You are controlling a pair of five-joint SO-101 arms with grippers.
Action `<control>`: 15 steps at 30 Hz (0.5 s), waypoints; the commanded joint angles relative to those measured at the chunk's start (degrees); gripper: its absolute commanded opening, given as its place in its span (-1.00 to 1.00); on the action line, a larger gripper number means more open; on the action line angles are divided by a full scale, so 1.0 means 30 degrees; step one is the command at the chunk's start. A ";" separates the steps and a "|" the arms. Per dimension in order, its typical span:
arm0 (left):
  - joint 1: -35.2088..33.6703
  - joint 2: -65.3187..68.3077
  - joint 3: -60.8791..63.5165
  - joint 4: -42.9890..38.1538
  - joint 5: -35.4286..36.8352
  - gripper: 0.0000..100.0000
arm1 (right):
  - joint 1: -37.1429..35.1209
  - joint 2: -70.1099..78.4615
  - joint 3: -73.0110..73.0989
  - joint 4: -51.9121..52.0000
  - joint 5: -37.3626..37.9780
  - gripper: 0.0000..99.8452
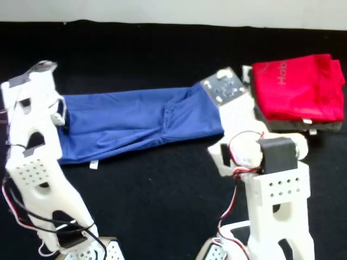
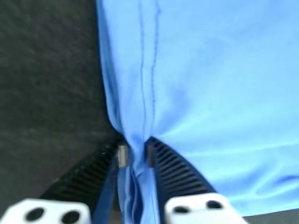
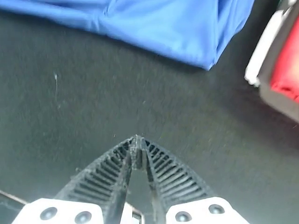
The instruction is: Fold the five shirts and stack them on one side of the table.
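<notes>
We see the blue shirt (image 1: pixel 135 122) lying partly folded as a long band across the middle of the black tabletop (image 1: pixel 162 206). It is soft, light and floppy, so we expect it to sag and bunch when lifted. It is best gripped at a hem or corner, pinching both layers. The left gripper (image 2: pixel 135 144) is clamped on a bunched edge at the shirt's left end. The right gripper (image 3: pixel 136 141) is pressed together on nothing, over bare tabletop near the shirt's right corner. A folded red shirt (image 1: pixel 298 86) sits at upper right on a grey garment (image 1: pixel 303 127).
</notes>
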 commanded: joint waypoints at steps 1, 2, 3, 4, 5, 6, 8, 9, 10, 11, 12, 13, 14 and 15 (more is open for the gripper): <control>-0.2740 0.1099 -0.1802 -0.0029 -0.1670 -0.98 | 0.0249 -0.0806 0.1275 -0.1333 0.0205 -0.99; -0.3385 0.1392 -0.2388 -0.0029 -0.2022 -0.98 | 0.0249 -0.0952 0.1656 -0.1626 0.0176 -0.99; -0.4059 0.1597 -0.2974 -0.0029 -0.2344 -0.98 | 0.0278 -0.1128 0.2037 -0.1802 0.0176 -0.99; -0.4791 0.1832 -0.3648 -0.0029 -0.2637 -0.98 | 0.0542 -0.1304 0.2476 -0.1949 0.0176 -0.99; -0.5436 0.1978 -0.4322 -0.0029 -0.2842 -0.98 | 0.0864 -0.1480 0.2916 -0.2125 0.0147 -0.99; -0.6081 0.2095 -0.4996 -0.0029 -0.3077 -0.98 | 0.1275 -0.1685 0.3473 -0.2388 0.0176 -0.99; -0.7077 0.2271 -0.6256 0.0059 -0.3575 -0.98 | 0.2476 -0.2183 0.4879 -0.3092 0.0176 -0.99; -0.7429 0.2359 -0.6813 0.0293 -0.3839 -0.98 | 0.3092 -0.2418 0.5729 -0.3590 0.0176 -0.99; -0.7692 0.2418 -0.7399 0.0586 -0.4073 -0.98 | 0.3648 -0.2681 0.6755 -0.4264 0.0205 -0.99; -0.7839 0.2418 -0.7956 0.1084 -0.4161 -0.98 | 0.4088 -0.2916 0.7810 -0.4967 0.0205 -0.99; -0.7839 0.2359 -0.8484 0.1817 -0.4161 -0.98 | 0.4381 -0.3150 0.9011 -0.5700 0.0205 -0.99; -0.7780 0.2330 -0.9099 0.2784 -0.4161 -0.98 | 0.4469 -0.3355 1.0183 -0.6403 0.0205 -0.99; -0.7546 0.2330 -0.9832 0.4015 -0.4161 -0.98 | 0.4469 -0.3560 1.1326 -0.7106 0.0205 -0.99; -0.7136 0.2330 -1.0681 0.5363 -0.4161 -0.98 | 0.4469 -0.3766 1.2410 -0.7780 0.0205 -0.99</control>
